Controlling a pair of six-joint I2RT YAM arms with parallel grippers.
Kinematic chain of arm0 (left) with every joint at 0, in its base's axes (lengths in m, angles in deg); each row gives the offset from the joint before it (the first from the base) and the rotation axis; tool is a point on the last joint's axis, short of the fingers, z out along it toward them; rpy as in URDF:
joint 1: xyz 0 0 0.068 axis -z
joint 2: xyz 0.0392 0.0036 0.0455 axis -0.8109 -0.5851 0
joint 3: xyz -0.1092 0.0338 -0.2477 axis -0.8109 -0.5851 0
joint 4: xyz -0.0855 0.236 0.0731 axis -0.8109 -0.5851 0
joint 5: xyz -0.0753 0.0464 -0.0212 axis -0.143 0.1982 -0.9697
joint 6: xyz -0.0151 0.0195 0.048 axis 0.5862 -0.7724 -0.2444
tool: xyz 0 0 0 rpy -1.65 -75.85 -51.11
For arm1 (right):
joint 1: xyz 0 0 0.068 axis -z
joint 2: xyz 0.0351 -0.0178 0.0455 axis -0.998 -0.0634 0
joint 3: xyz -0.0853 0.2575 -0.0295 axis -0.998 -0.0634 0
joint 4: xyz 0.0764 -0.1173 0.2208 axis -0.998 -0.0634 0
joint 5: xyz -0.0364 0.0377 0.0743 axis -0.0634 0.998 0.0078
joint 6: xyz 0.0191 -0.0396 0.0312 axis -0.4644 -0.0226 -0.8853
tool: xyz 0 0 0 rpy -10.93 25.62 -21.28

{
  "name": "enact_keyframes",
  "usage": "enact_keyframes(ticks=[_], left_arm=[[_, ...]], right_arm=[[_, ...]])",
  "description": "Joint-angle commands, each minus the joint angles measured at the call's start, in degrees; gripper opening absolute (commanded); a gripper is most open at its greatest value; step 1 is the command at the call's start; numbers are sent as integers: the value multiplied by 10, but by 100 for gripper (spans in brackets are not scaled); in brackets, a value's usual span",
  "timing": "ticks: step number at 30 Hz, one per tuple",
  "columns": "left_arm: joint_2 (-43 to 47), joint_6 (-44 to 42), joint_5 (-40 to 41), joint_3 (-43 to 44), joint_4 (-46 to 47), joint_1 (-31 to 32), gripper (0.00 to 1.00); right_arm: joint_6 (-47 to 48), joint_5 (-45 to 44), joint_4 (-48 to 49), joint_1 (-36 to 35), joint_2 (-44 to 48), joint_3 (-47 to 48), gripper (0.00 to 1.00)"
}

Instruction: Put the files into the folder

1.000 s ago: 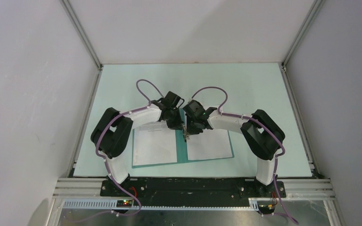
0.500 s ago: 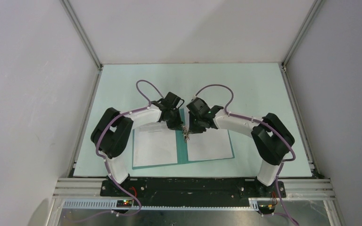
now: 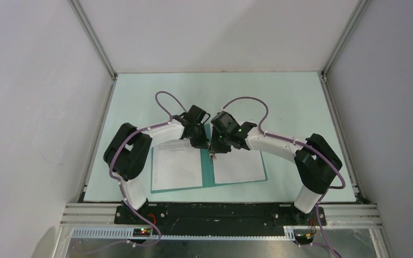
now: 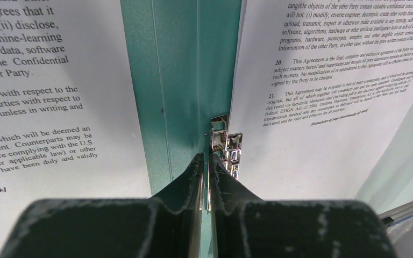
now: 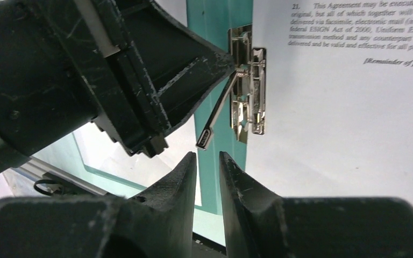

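Note:
The teal folder [image 3: 208, 173] lies open on the table. One of the files [image 3: 176, 167] rests on its left half, the other [image 3: 239, 165] on its right half. A metal clip [image 5: 246, 102] sits on the spine at the right sheet's inner edge, its thin lever [image 5: 218, 113] raised. My left gripper [image 4: 208, 157] is shut on that lever, a shiny strip showing between its fingers. Just in front of the lever's free end, my right gripper [image 5: 208, 155] stands slightly open with nothing between its fingers. Both grippers meet over the spine [image 3: 211, 150].
The pale green table [image 3: 279, 102] is boxed in by white walls with metal posts at the back corners. A black base rail [image 3: 220, 212] runs along the near edge, close to the folder's front edge.
My right gripper has opened a little and drawn slightly back from the clip, and its elbow has swung out to the right. The left arm and folder have not moved.

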Motion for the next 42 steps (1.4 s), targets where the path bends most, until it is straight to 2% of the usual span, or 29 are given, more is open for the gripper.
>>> enact_keyframes(ticks=[1,18,30,42], left_arm=[[-10,3,10,-7,-8,5,11],[-13,0,12,-10,-8,5,11],[-14,1,14,-12,-9,4,11],[-17,2,15,-12,-7,5,11]], right_arm=[[-39,-2,23,-11,-6,8,28],[-62,-43,30,-16,-33,8,27],[-57,-56,8,-27,-43,-3,15],[-76,-40,32,-23,-50,-84,0]])
